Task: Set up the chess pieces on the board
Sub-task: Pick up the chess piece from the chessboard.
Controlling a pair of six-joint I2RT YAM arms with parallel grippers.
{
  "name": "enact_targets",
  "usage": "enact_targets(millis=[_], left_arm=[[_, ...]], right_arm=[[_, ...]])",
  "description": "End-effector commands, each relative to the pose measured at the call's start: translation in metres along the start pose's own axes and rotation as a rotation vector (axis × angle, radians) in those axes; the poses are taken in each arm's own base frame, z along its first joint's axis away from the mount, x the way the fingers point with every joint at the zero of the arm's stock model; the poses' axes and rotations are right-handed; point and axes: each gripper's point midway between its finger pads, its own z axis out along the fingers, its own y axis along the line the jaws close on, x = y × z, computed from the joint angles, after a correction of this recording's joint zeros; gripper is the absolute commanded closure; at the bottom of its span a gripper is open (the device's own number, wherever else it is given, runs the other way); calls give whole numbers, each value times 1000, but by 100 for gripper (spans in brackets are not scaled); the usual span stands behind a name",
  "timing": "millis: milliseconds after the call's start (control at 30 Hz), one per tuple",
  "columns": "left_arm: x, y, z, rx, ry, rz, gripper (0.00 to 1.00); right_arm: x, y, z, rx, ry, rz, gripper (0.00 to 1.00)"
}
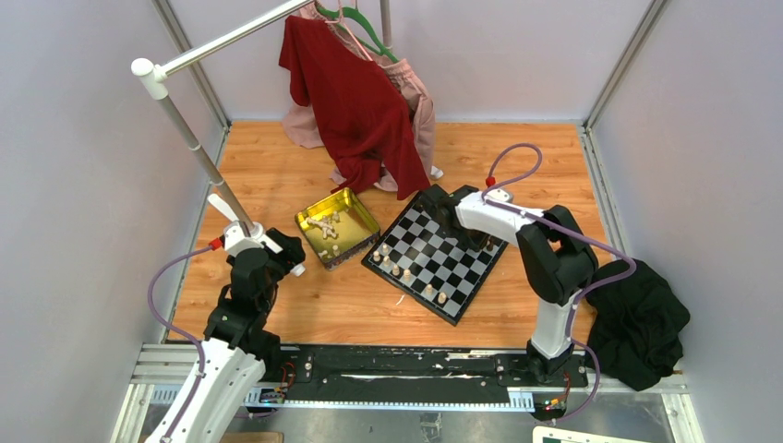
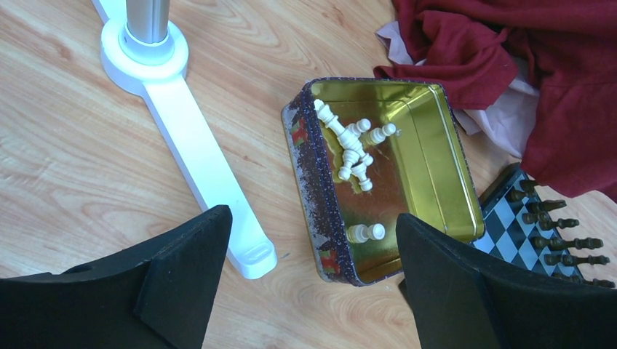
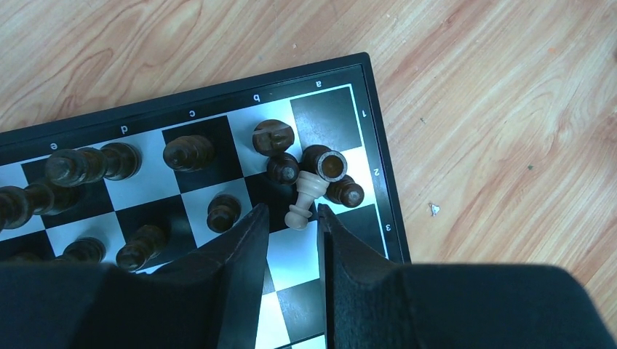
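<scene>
Left gripper (image 2: 313,218) gapes above tin (image 2: 436,167) holding cream pieces (image 2: 349,149).

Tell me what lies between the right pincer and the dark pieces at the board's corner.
A cream pawn, tipped against the dark pieces; the right wrist view shows it.

Black-and-white checkered board (image 1: 444,259), cream pieces (image 2: 351,149), gold tin (image 2: 429,160)

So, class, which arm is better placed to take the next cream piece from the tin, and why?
Left. The left gripper, open, sits close beside the tin of loose cream pieces; the right gripper is over the board's corner, a cream piece at its fingertips.
</scene>
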Motion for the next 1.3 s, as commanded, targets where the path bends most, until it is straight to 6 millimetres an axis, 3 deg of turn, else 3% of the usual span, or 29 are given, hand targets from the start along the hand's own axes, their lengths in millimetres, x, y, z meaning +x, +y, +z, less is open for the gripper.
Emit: enact_targets(millis=[0, 267, 533, 667, 1267], left_arm=[[-2, 0, 2, 4, -18, 3, 11], [-1, 1, 3, 0, -18, 5, 11], [0, 0, 4, 1, -16, 5, 11], [0, 0, 4, 4, -14, 3, 11], [-5, 1, -5, 9, -22, 2, 11]], right_arm=[[-4, 2, 6, 17, -6, 9, 66], [-2, 3, 10, 21, 2, 4, 69], [0, 4, 13, 21, 9, -14, 90], [2, 5, 11, 11, 21, -21, 96], [8, 10, -14, -66, 20, -49, 100]])
